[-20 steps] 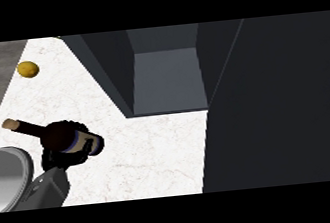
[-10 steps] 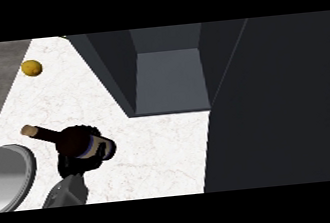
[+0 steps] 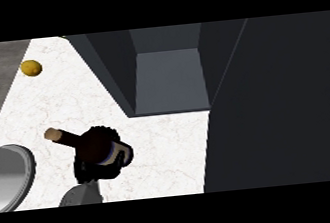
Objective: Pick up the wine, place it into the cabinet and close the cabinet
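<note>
our left hand [image 3: 97,157] curls round the wine [image 3: 74,141], cork end up-left, on the counter [image 3: 63,98] before the open cabinet [image 3: 171,78].

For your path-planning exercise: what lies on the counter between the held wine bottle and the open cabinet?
Nothing: in the head view, only bare white counter separates the wine bottle in the left hand from the cabinet.

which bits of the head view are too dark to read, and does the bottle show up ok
Head view: the cabinet interior is dim grey, and its open door fills the right side as a near-black slab with no detail. The wine bottle shows its pale cork end and neck against the bright marble counter; its label shows too, and its body only partly merges with the black left hand curled round it.
</note>
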Tool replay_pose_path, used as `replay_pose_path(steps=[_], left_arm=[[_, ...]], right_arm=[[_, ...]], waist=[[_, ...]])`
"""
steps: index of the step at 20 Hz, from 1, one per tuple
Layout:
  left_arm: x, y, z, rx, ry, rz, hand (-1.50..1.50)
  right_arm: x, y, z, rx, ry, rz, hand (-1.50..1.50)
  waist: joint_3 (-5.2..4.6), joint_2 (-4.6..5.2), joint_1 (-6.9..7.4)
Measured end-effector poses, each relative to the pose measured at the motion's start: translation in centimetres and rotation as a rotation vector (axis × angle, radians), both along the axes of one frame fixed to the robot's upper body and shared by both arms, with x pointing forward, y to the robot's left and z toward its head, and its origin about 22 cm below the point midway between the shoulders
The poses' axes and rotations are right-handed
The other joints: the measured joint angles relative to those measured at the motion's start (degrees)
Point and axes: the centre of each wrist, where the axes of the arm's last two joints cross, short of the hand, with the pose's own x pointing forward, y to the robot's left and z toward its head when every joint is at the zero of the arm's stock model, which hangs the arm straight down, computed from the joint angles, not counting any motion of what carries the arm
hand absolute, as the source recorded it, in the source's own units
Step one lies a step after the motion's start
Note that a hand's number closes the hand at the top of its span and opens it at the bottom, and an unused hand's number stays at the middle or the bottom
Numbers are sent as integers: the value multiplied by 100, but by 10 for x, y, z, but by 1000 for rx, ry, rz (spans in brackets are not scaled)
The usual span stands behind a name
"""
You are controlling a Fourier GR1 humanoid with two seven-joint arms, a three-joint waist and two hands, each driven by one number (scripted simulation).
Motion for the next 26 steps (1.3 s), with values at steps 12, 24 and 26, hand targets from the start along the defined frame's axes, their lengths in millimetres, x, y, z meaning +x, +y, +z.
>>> replay_pose_path(steps=[12,24,26], left_arm=[[-15,-75,51,-21,47,-16,150],[-4,-105,40,-35,124,43,150],[-2,-109,35,-33,122,49,150]], right_arm=[[4,-4,3,-8,-1,-10,-150],[4,-6,-1,-10,9,-1,-150],[4,-5,0,-8,5,4,-150]], waist=[[-5,17,-25],[-7,28,-58],[-7,29,-59]])
